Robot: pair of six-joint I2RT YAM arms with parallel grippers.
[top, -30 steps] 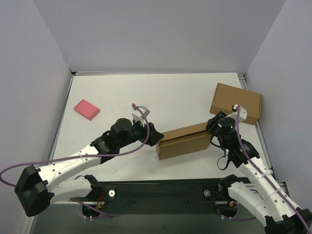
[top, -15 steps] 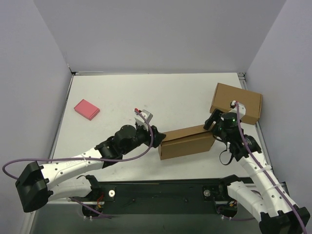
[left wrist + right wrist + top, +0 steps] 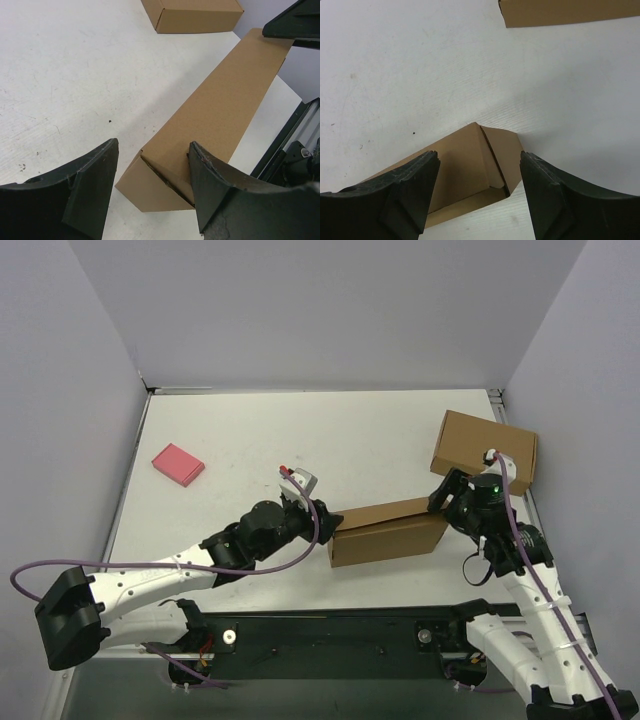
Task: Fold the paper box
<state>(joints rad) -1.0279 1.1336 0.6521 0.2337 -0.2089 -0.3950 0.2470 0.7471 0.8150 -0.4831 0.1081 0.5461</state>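
Top external: paper box (image 3: pixel 390 530) btwn left hand (image 3: pixel 327 520) & right hand (image 3: pixel 444 495).

Paper box (image 3: pixel 220 105): brown cardboard, matt, fine-grained, raw cut edges at the end flap. Second box (image 3: pixel 192 15): same matt cardboard. Table (image 3: pixel 65 65): white, matt, faintly streaked and speckled (painted or laminated, cannot tell). Left gripper (image 3: pixel 152 150) and right gripper (image 3: pixel 480 160): black, matt, plastic-looking, slightly rough edges
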